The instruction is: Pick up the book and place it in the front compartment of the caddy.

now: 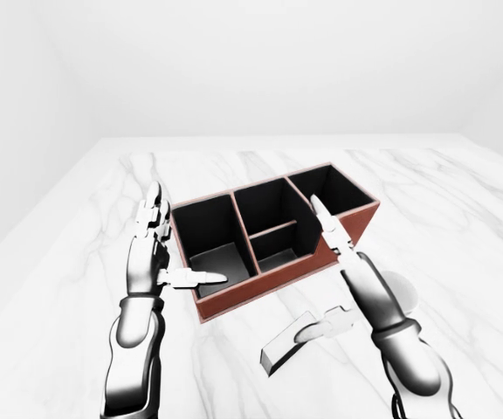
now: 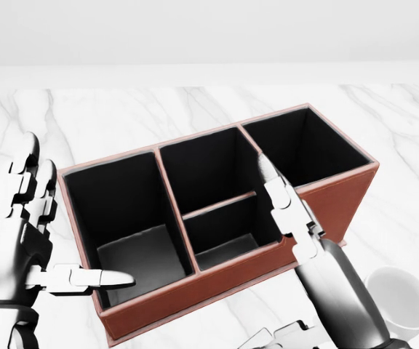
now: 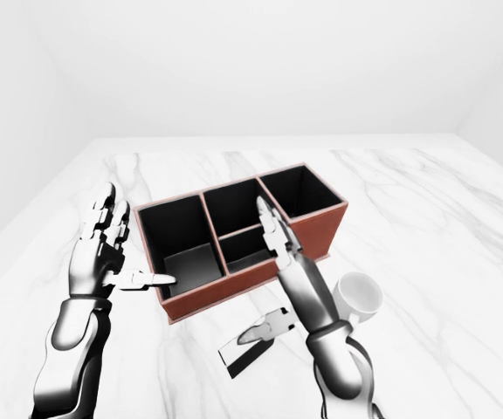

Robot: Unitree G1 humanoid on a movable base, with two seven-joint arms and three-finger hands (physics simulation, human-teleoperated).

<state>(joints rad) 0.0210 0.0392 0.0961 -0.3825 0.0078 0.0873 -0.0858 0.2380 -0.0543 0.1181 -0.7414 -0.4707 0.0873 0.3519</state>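
book (image 1: 288, 347) flat on table, apparently just under right hand's (image 1: 347, 284) thumb | both hands spread wide, holding nothing

White marble surface (image 1: 461, 201) with grey veining, spanning the whole width of each view. One white mug (image 3: 357, 295) stands upright on it, opening upward, low right in the right-eye view; partly hidden in the left-eye view. Plain pale walls (image 1: 260, 61) rise past the surface's far edge.
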